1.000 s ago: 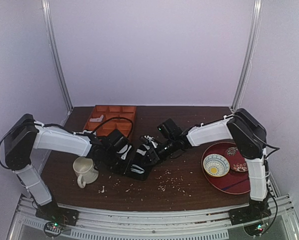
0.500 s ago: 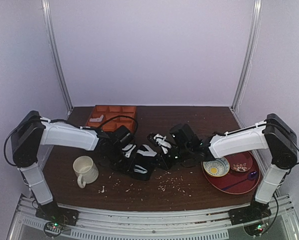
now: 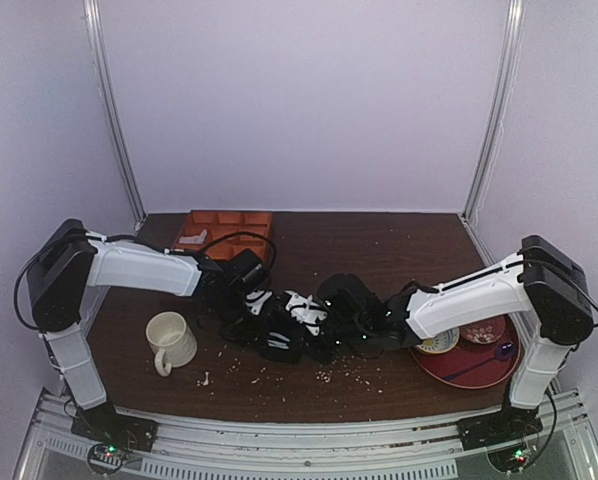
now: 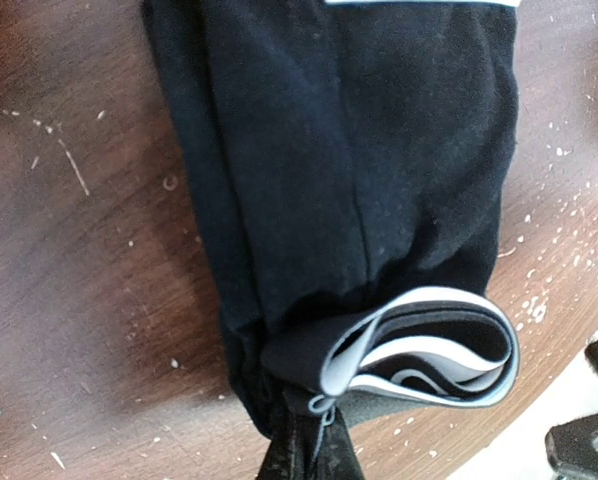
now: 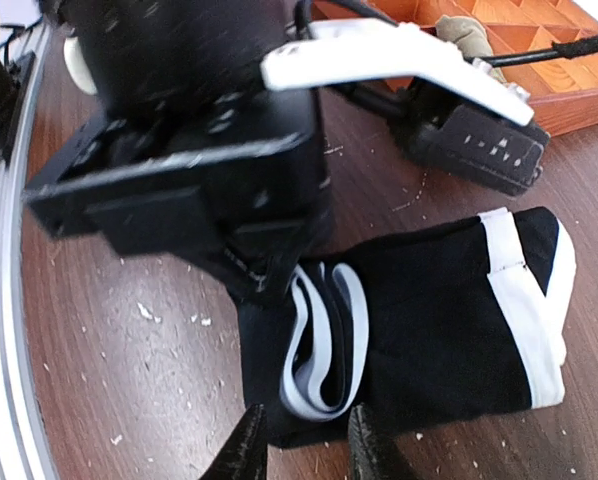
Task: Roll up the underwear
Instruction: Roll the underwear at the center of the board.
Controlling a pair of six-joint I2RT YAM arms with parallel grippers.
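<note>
risk: roll on underwear (image 5: 419, 330) may spring loose | left gripper (image 4: 301, 452) pinching rolled end | right gripper (image 5: 301, 440) slightly parted, empty, hovering near

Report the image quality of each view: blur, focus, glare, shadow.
Top external: evenly lit and sharp, but the underwear merges with the dark wrists. Left wrist: fabric sharp, a soft shadow on the table to its left, bottom right corner washed out. Right wrist: the left gripper looms large and smeared by blur, the folded cloth behind it clearer.
</note>
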